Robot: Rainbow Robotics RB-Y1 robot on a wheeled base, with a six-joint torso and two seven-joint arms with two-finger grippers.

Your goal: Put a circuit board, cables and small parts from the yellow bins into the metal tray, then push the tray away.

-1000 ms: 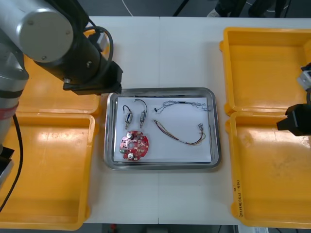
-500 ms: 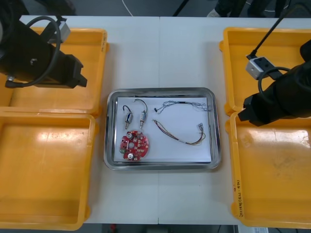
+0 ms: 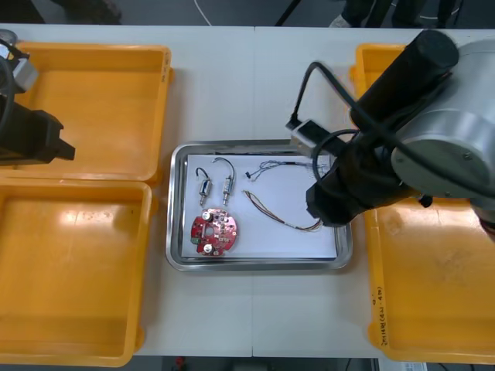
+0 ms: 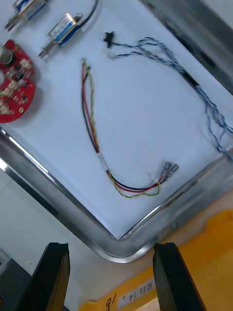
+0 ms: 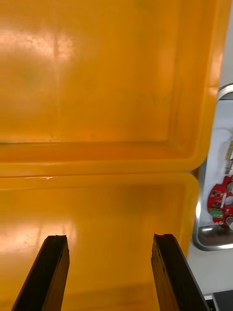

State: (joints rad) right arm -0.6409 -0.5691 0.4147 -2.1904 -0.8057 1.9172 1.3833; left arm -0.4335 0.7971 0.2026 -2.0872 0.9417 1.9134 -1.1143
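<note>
**Q:** Where do we find the task's items relative to the right hand (image 4: pixel 110 252)?

**A:** All lie ahead of its fingers, inside the shiny metal tray (image 3: pixel 255 144) with the white floor. The red and yellow cable (image 4: pixel 92 131) is nearest and the twisted blue and white cable (image 4: pixel 165 60) lies beyond it. The two small metal parts (image 3: pixel 204 190) and the round red circuit board (image 3: pixel 214 234) are farthest off. The tray's rounded corner sits just ahead of the gap between the fingers.

**Q:** What state do we record for each hand?

**A:** Both are released, fingers apart, nothing between them. The left hand (image 5: pixel 110 240) hangs over the seam of two yellow plastic bins (image 5: pixel 97 73).

**Q:** Why is the right hand held there?

**A:** We judge loading complete, with only the push left. A hand at the corner rim can bear on the tray without disturbing the cables. We read the left hand as still moving away, off the tray's path across the light bench (image 3: pixel 255 77).
</note>
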